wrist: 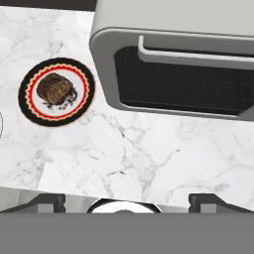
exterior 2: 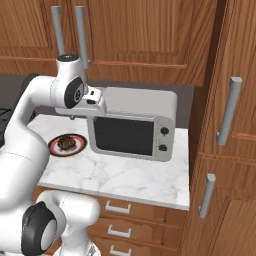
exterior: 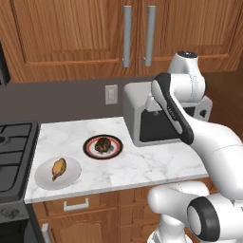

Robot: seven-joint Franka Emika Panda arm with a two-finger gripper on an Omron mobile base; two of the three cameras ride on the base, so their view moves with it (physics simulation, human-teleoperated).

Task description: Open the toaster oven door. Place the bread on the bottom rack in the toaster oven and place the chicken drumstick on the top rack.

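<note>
The silver-grey toaster oven point(exterior: 135, 107) point(exterior 2: 132, 127) point(wrist: 149, 30) stands at the back right of the marble counter. Its door point(wrist: 183, 82) point(exterior 2: 124, 136) is closed, with a pale handle bar point(wrist: 193, 57) along its top. A faint wire grid shows through the dark glass; I cannot tell which rack it is. The bread point(exterior: 102, 145) point(exterior 2: 65, 143) point(wrist: 54, 88) lies on a black and red plate point(wrist: 30, 106) left of the oven. The chicken drumstick point(exterior: 59, 168) rests on a white plate point(exterior: 71, 178) nearer the stove. My gripper point(wrist: 130, 201) hovers open and empty above the counter before the oven's left front.
A black stove point(exterior: 14, 152) borders the counter point(exterior: 142, 166) on the left. A wall outlet point(exterior: 110, 94) sits behind the plates. Wooden upper cabinets point(exterior: 71, 33) hang overhead, and a tall cabinet point(exterior 2: 227, 150) closes off the right side beside the oven.
</note>
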